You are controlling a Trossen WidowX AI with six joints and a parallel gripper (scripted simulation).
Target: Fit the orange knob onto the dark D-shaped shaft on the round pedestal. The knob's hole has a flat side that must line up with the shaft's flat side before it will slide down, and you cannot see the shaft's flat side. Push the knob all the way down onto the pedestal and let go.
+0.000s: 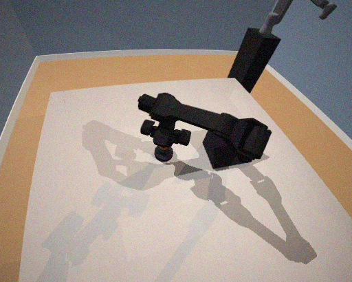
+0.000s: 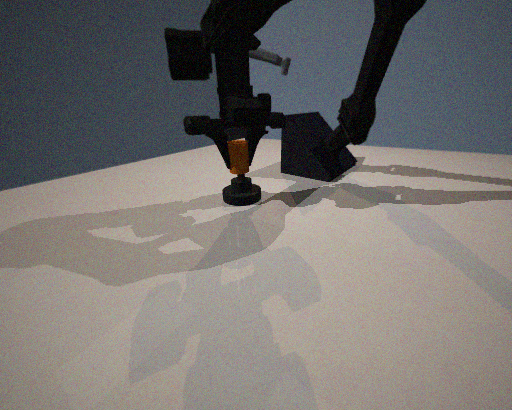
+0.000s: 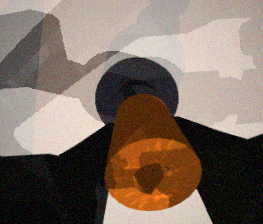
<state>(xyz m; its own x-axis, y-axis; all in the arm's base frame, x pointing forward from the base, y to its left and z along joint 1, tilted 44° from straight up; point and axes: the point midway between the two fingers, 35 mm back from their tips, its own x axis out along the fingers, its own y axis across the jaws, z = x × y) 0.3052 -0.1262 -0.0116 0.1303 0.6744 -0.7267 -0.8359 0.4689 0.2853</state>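
Note:
My gripper (image 2: 238, 161) (image 1: 163, 146) is shut on the orange knob (image 2: 238, 155) (image 3: 149, 150) and holds it upright, straight above the round dark pedestal (image 2: 241, 192) (image 3: 107, 95) (image 1: 163, 155). In the exterior view the knob's lower end sits just over the top of the dark shaft (image 2: 241, 178), close to touching it. In the wrist view I look along the knob at its end face with the D-shaped hole; the knob hides the shaft and the near part of the pedestal. In the top view only a sliver of orange shows under the gripper.
The arm's dark base block (image 1: 222, 151) (image 2: 310, 147) stands just right of the pedestal on the white mat (image 1: 126, 223). A tall dark post (image 1: 254, 58) with a grey camera arm stands at the far corner. An orange border (image 1: 19, 144) rings the mat.

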